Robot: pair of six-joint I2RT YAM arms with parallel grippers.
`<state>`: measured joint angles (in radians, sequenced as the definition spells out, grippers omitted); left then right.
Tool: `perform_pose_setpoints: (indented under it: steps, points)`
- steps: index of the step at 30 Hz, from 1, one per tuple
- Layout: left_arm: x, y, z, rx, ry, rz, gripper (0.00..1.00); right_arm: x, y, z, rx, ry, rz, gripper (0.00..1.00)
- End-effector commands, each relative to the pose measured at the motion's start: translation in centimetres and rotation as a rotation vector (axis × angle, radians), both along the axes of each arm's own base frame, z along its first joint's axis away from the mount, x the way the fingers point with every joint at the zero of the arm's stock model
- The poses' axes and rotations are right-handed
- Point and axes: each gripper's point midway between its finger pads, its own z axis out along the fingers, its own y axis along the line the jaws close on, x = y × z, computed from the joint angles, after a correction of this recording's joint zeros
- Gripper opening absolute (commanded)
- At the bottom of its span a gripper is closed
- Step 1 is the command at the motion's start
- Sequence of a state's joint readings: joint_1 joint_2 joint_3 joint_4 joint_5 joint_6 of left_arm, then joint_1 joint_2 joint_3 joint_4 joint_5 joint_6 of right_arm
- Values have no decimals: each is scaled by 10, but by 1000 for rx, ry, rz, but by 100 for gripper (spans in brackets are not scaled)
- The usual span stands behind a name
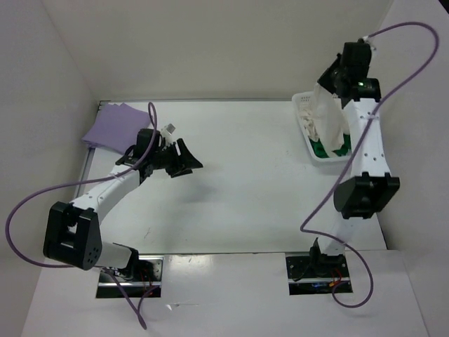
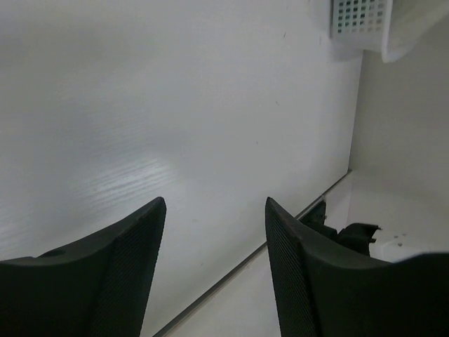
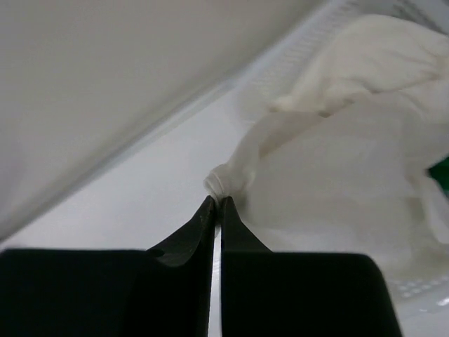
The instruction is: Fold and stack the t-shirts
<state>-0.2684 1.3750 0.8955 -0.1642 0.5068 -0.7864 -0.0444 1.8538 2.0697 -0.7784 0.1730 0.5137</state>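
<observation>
A folded lavender t-shirt [image 1: 116, 125] lies at the table's far left corner. Just to its right, my left gripper [image 1: 184, 159] stands open above the bare table, nothing between its fingers [image 2: 126, 260]. My right gripper [image 3: 217, 201] is shut on a bunched edge of the cream t-shirt [image 3: 337, 154], which hangs stretched from it down into the white mesh basket [image 1: 306, 144]. A patch of the green t-shirt [image 1: 321, 149] shows in the basket under the cream cloth [image 1: 328, 116].
The basket [image 2: 359, 20] stands at the far right of the table, close to the right wall. White walls enclose the back and both sides. Purple cables [image 1: 28, 203] loop off both arms.
</observation>
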Motion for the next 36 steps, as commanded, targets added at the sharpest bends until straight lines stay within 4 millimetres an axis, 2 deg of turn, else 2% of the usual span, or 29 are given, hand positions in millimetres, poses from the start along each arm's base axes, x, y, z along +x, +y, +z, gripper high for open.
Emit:
perform_pose_setpoints:
  steps: [1,2,3,4,5,6,7,8,9,10,11,12,13,15,16,18,19,21,22,23,24,25,26,27,29,30,32,34,36]
  points:
    - [24,13,26,-19,-79,30,67,-38,67,153,219,-415,300,0]
    - [27,18,26,-19,-79,45,67,-47,79,178,243,-478,366,0]
    - [35,29,31,-30,-76,91,67,-60,111,205,265,-548,470,0]
    - [38,34,33,-44,-77,108,68,-69,133,219,279,-573,549,0]
    - [41,38,37,-66,-78,120,68,-98,159,265,292,-671,683,0]
    - [47,50,36,-82,-68,170,69,-101,188,270,317,-670,779,0]
    - [47,55,33,-91,-50,187,69,-115,203,286,336,-705,850,0]
    - [50,61,33,-96,-45,209,71,-155,219,323,376,-797,988,0]
    - [50,66,30,-95,-36,225,71,-170,227,336,404,-833,1059,0]
    - [55,77,31,-103,-38,262,71,-188,236,357,411,-922,1138,0]
    - [55,83,27,-109,-19,286,71,-213,240,370,456,-944,1218,0]
    - [56,93,23,-113,-3,319,71,-229,243,383,453,-1011,1277,0]
    - [57,97,27,-114,-16,330,71,-244,246,390,466,-1032,1316,0]
    - [55,107,20,-112,2,369,72,-245,247,388,454,-1028,1339,0]
    - [57,114,20,-118,8,395,74,-234,249,376,465,-967,1321,0]
    - [57,117,17,-124,14,409,75,-199,254,346,426,-891,1282,0]
    - [58,122,17,-124,13,421,75,-175,257,310,446,-777,1239,0]
    - [58,127,20,-114,-4,432,75,-142,254,260,424,-692,1174,0]
    - [59,129,19,-101,-11,438,75,-104,245,177,485,-510,1081,0]
    - [58,135,13,-85,-1,453,76,-101,238,158,483,-500,1048,0]
    - [58,135,12,-79,-6,448,76,-88,232,118,482,-430,1011,0]
    - [57,137,8,-69,2,460,76,-79,224,50,517,-291,947,0]
    - [56,139,5,-51,3,466,76,-71,217,6,524,-192,886,0]
    - [53,139,-1,-41,9,459,76,-70,206,-47,521,-87,817,0]
    - [51,141,-11,-25,28,464,76,-67,198,-105,520,43,727,0]
    - [52,143,-18,-8,36,463,76,-67,194,-125,514,82,689,0]
    - [48,142,-33,50,66,441,76,-62,185,-143,504,113,643,0]
    - [47,134,-36,104,63,404,76,-55,182,-147,500,118,609,0]
    - [45,136,-45,171,80,410,76,-44,174,-143,464,115,556,0]
